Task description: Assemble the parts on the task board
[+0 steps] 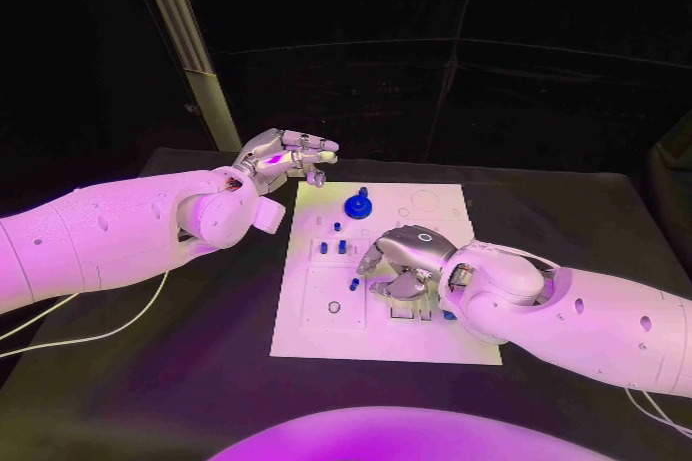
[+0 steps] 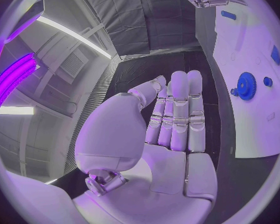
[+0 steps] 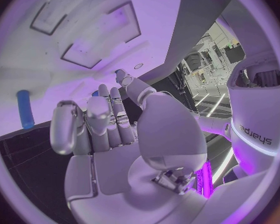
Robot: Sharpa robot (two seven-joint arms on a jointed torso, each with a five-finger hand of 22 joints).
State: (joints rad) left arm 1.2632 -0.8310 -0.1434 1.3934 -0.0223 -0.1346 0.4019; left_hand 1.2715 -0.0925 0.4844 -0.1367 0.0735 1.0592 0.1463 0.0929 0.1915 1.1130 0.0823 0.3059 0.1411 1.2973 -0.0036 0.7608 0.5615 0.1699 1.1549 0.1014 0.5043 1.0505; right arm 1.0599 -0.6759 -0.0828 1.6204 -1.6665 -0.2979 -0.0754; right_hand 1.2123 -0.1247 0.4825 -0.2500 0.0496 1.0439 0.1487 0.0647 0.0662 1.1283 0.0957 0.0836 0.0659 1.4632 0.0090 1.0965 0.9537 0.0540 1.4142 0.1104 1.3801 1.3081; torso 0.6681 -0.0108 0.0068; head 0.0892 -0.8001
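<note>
The white task board (image 1: 433, 336) lies in the middle of the black table. A blue gear (image 1: 359, 205) stands near its far edge, and small blue pegs (image 1: 338, 247) sit in its left half. My right hand (image 1: 408, 268) hovers palm down over the board's middle, fingers loosely bent, with nothing in the palm (image 3: 109, 134). A blue peg (image 3: 25, 115) lies on the board beyond its fingertips. My left hand (image 1: 289, 156) is raised off the board's far left corner. Its fingers (image 2: 177, 109) are straight and empty, with the blue gear (image 2: 245, 86) off to their side.
Recessed outlines (image 3: 102, 40) are cut into the board (image 2: 255, 124) under my right hand. A white cable (image 1: 87, 331) trails across the table at the left. A pale post (image 1: 195, 61) rises behind the table's far left corner.
</note>
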